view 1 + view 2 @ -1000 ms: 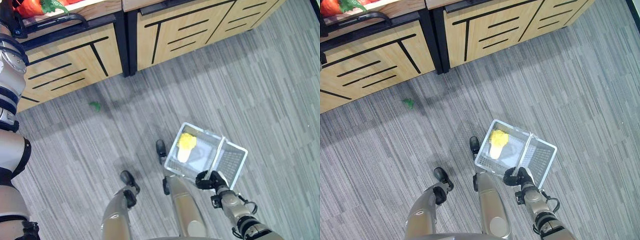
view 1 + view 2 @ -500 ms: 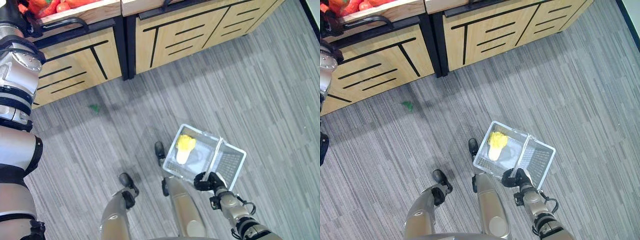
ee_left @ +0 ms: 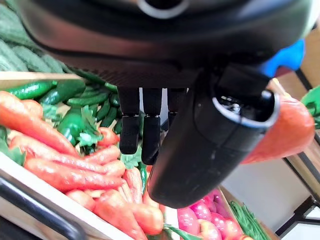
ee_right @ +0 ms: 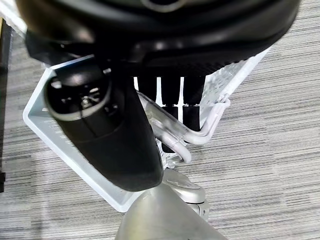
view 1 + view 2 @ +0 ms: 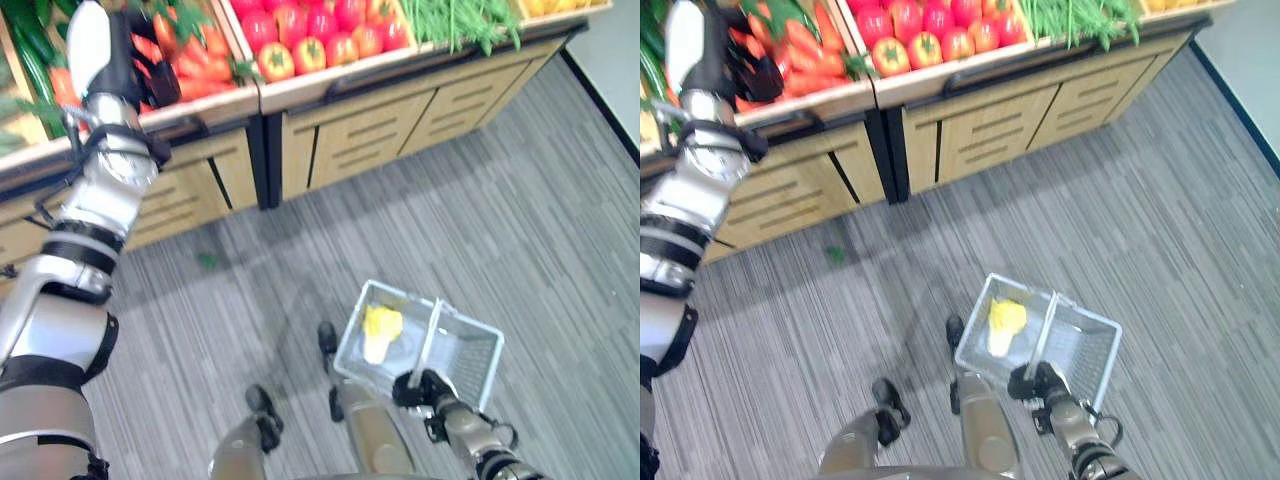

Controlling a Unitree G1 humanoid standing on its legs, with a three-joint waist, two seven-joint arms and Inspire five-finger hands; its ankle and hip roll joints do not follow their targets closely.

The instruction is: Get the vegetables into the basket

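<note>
My left hand (image 5: 135, 70) is raised over the carrots (image 5: 190, 75) in the wooden produce shelf. Its fingers (image 3: 142, 135) point sideways above the carrot pile (image 3: 60, 165) and grip nothing that I can see. Low at my right side, my right hand (image 5: 420, 388) is curled round the handle (image 4: 200, 135) of a light grey plastic basket (image 5: 480, 340), which hangs just above the floor. A yellow and white leafy vegetable (image 5: 380, 325) lies in the basket's left half.
Tomatoes (image 5: 320, 35) fill the shelf bin right of the carrots, then green beans (image 5: 460, 20); cucumbers (image 5: 30, 40) lie to the left. Wooden drawer fronts (image 5: 400, 130) stand below the shelf. A small green scrap (image 5: 207, 261) lies on the grey striped floor.
The camera has tilted up, bringing the produce bins into view. My left arm has risen towards the carrots. The right hand still holds the basket.
</note>
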